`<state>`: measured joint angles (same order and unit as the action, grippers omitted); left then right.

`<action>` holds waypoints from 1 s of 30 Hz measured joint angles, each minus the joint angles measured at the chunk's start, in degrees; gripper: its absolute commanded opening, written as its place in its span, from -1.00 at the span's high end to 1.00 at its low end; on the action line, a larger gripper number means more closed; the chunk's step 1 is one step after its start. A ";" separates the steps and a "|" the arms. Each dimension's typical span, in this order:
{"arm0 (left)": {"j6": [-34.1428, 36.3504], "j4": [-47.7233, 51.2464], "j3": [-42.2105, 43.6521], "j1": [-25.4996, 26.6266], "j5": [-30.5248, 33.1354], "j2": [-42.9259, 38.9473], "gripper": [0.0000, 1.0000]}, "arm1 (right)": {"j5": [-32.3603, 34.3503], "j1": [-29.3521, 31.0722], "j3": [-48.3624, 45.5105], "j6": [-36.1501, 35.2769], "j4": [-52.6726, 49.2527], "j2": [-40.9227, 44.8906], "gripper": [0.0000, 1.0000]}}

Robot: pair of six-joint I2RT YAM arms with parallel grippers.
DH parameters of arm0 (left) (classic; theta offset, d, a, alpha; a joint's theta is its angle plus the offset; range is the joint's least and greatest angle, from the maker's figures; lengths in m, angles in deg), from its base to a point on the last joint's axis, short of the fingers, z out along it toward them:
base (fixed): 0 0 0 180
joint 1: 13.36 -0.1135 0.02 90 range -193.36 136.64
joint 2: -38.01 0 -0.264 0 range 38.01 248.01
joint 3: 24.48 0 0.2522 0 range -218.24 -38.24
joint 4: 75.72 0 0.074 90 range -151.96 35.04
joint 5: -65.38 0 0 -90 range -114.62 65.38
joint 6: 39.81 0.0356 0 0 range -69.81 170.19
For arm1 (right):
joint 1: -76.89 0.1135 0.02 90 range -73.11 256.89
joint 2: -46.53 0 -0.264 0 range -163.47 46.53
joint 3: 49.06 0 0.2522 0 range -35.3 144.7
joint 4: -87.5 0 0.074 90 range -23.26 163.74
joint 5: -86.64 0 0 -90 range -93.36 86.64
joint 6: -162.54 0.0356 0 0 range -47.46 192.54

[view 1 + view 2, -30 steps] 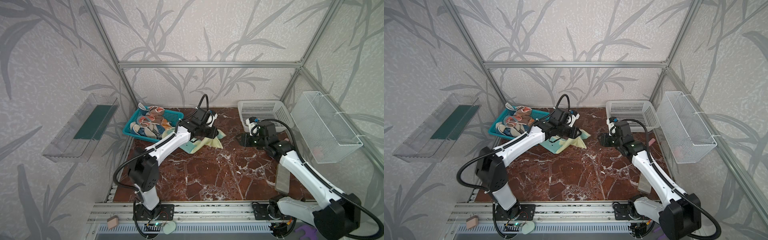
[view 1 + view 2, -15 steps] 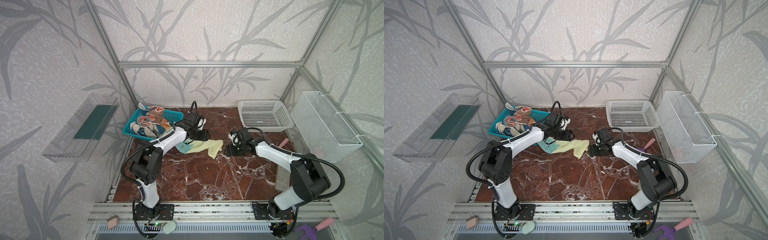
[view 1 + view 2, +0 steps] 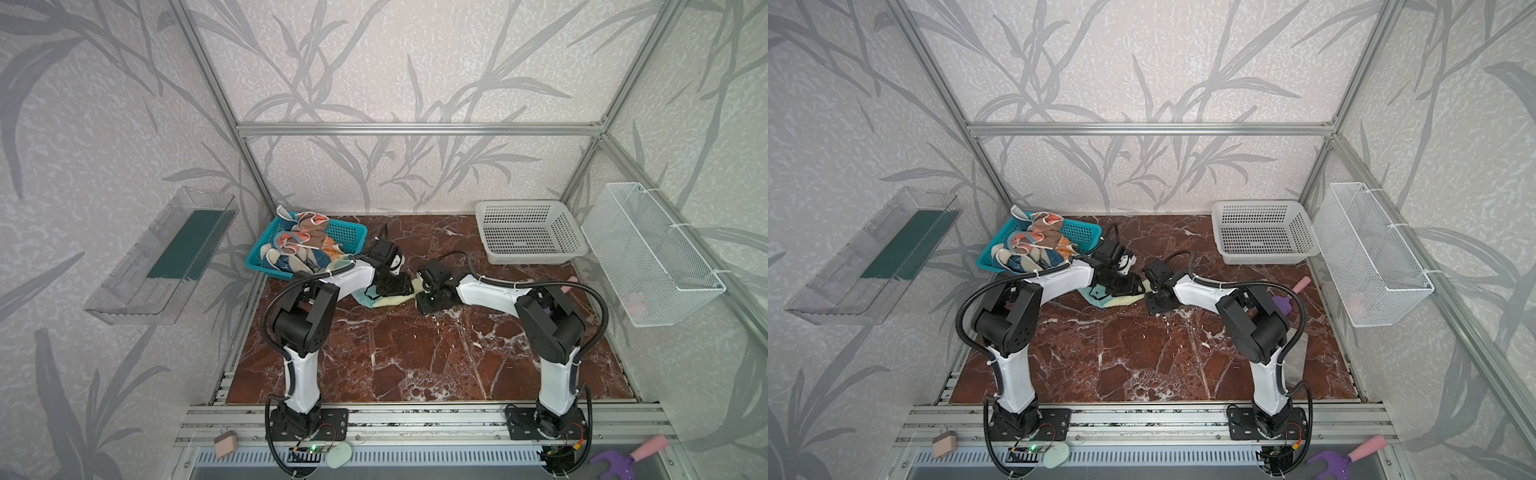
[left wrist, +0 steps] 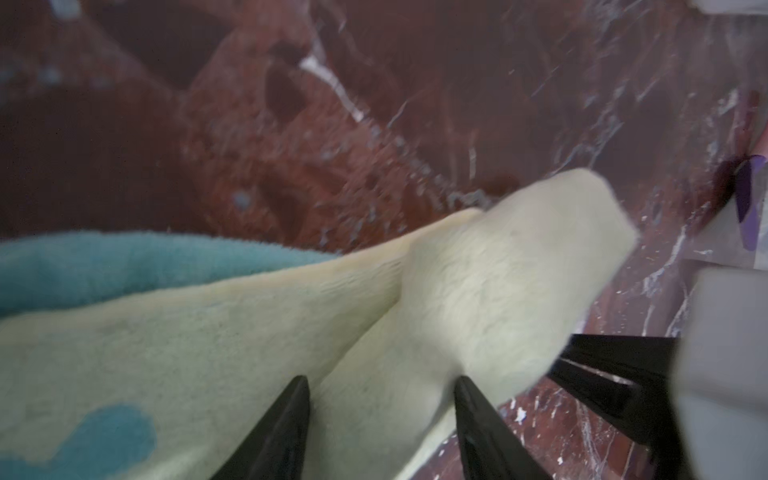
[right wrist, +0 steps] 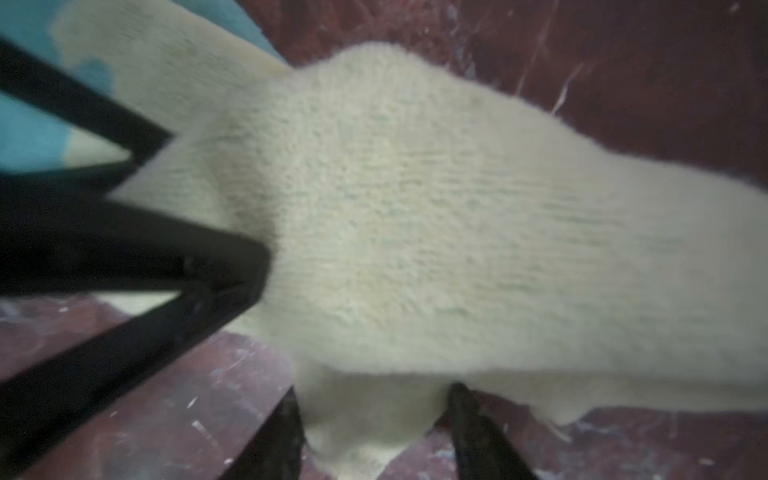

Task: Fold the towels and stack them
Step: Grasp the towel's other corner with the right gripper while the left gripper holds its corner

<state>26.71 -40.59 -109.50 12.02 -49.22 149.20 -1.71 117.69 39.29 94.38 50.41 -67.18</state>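
Yellow-and-blue towel is the only one out on the worktop. In both top views it lies crumpled just off centre toward 11 o'clock, near the teal basket at 10 o'clock. The heap of towels sits in that basket, unfolded. The white basket at 2 o'clock shows no towel in it and I see no folded stack anywhere. I'd call this the very start: first towel being set up for its fold, with every fold and all the stacking left to do.

Pose: both arms are bent low, elbows raised at about 9 and 3 o'clock, forearms running in toward each other, wrists close to the worktop. The end effectors meet almost nose to nose over the towel's yellow end.

Left end effector: jaws partly apart, a raised yellow fold filling the gap between them. Right end effector: jaws also partly apart, straddling a yellow corner whose edge hangs between the fingers. On either side I can't tell whether the pads are pinching the cloth or only bracketing it.

The left one's black fingers show in the right wrist view against the cloth, just beside the right's hold. The two are very close, so my guess is collision risk if either shifts sideways
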 measured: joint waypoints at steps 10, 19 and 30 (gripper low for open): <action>-6.14 -4.70 7.96 3.74 -2.34 -4.92 0.14 | 9.62 -11.54 -8.31 -6.40 -3.63 14.43 1.00; -12.76 -9.90 4.09 18.01 -3.15 -5.70 0.14 | 4.48 -15.17 -4.35 -16.02 -0.39 36.37 1.00; -14.21 -10.99 14.32 9.29 1.16 -17.09 -0.03 | -17.14 -13.81 -24.72 -18.45 2.38 37.24 -0.01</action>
<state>12.50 -51.59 -95.19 21.31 -48.06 132.11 -18.84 103.87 14.57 75.94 52.79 -29.93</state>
